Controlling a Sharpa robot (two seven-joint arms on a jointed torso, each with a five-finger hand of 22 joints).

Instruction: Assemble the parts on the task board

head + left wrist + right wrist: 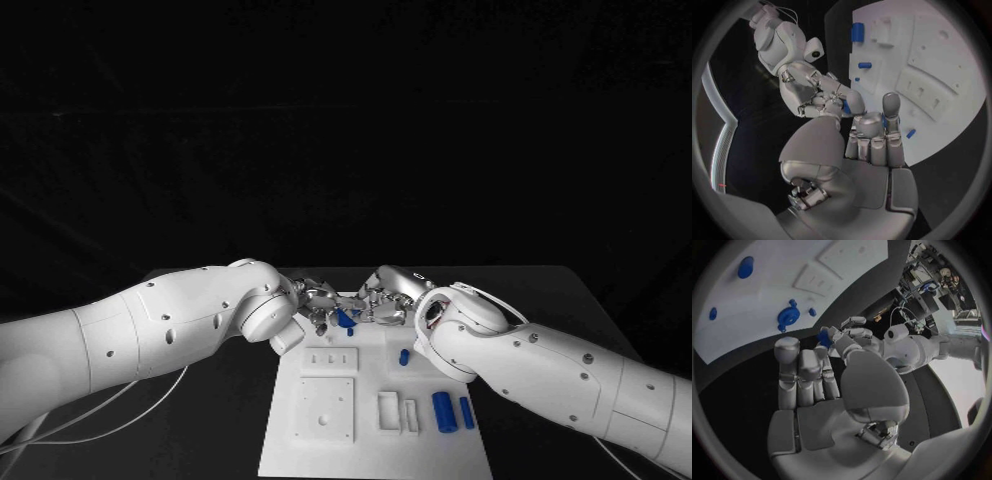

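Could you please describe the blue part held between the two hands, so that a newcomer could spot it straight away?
Start at the white task board in the middle of the black table and go to its far end, where the left hand and the right hand meet. The blue part sits between their fingertips, raised above the board, unlike the blue pieces lying on it.

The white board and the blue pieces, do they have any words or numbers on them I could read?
None can be read.
The task board shows only raised shapes and holes, no letters.
The blue parts are plain.
The left hand and right hand show no label either.
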